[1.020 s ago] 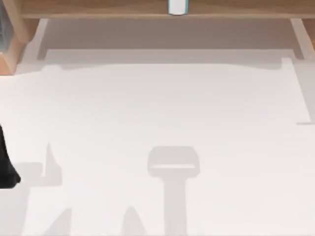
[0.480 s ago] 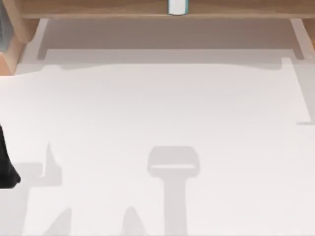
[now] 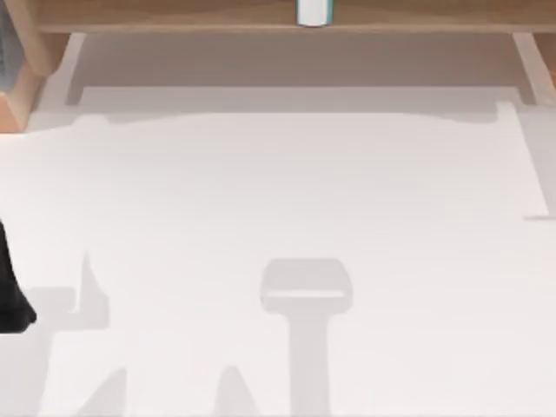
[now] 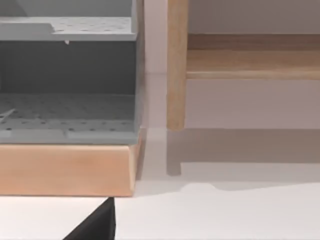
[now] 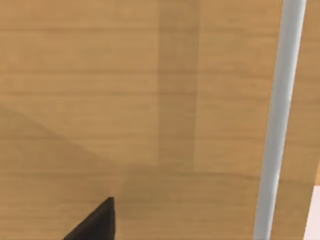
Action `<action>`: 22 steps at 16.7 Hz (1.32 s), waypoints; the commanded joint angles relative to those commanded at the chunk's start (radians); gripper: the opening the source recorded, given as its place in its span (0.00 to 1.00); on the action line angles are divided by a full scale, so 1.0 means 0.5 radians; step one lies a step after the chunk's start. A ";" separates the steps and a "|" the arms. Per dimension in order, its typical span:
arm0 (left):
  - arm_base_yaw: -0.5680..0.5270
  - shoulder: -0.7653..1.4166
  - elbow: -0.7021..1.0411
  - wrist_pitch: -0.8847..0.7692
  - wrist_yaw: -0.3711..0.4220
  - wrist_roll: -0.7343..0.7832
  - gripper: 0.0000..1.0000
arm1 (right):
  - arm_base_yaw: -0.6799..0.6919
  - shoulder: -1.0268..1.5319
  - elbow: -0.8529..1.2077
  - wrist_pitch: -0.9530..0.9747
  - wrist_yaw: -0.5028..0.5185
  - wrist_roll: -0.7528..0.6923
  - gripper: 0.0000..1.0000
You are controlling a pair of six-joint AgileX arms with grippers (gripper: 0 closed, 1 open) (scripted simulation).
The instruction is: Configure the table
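Showing a bare desk (image 3: 287, 191); nothing laid out yet, left hand (image 3: 10, 291) state indiscernible at edge.

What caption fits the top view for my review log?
White table under a light-brown wooden ledge holding a small white object; left arm at the table's left edge.
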 joint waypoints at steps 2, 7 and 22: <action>0.000 0.000 0.000 0.000 0.000 0.000 1.00 | 0.000 0.000 0.000 0.000 0.000 0.000 0.92; 0.000 0.000 0.000 0.000 0.000 0.000 1.00 | 0.000 0.000 0.000 0.000 0.000 0.000 0.55; 0.000 0.000 0.000 0.000 0.000 0.000 1.00 | 0.000 0.000 0.000 0.000 0.000 0.000 0.00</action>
